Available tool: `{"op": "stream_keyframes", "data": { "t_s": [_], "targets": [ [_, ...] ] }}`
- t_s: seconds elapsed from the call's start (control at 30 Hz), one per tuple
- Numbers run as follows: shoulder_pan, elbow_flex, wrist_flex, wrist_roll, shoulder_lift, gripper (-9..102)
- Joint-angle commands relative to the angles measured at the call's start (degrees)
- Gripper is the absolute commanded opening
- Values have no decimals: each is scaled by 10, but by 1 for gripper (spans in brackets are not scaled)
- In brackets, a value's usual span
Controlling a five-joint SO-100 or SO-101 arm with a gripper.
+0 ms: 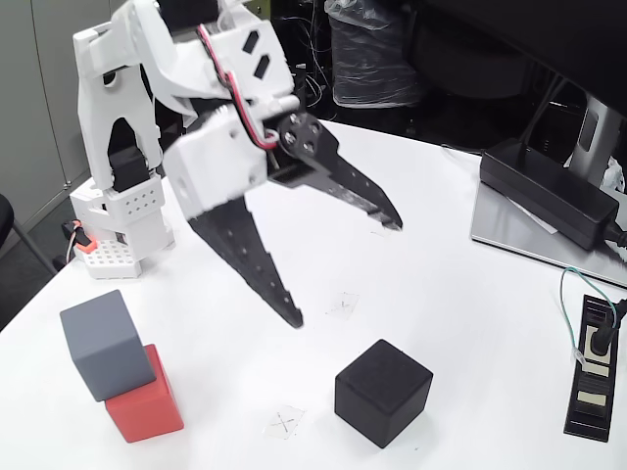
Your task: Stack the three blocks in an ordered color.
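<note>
From where I stood, the white arm (147,108) rose from its base at the back left of the white tabletop (431,245) and bent forward over the middle. Its end effector (348,272) hung in the air with its two black, toothed fingers (250,257) spread wide apart and nothing between them. One finger pointed down toward the front of the tabletop, the other reached out to the right in the fixed view.

The black block (383,392) sat alone on the tabletop near the front, below and a little to the right of the lower fingertip, clear of it. At the front left, the grey block (106,344) rested on top of the red block (145,402), set off toward the back left so that it overhung and part of the red top stayed bare. That pair stood well apart from the black block.

Small pencilled cross marks (284,422) showed on the tabletop, one between the pair and the black block, another (343,305) just beside the lower fingertip. A flat black power adapter (549,192) lay at the back right on a grey plate (519,240), and a black power strip (594,367) with a cable plugged in lay at the right edge.
</note>
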Motion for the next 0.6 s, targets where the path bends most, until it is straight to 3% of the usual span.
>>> {"op": "stream_keyframes", "data": {
  "t_s": [0.0,0.57],
  "targets": [
    [13,-15,-48,-7,-27,44],
    [-22,-13,-58,-4,-166,44]
  ]
}}
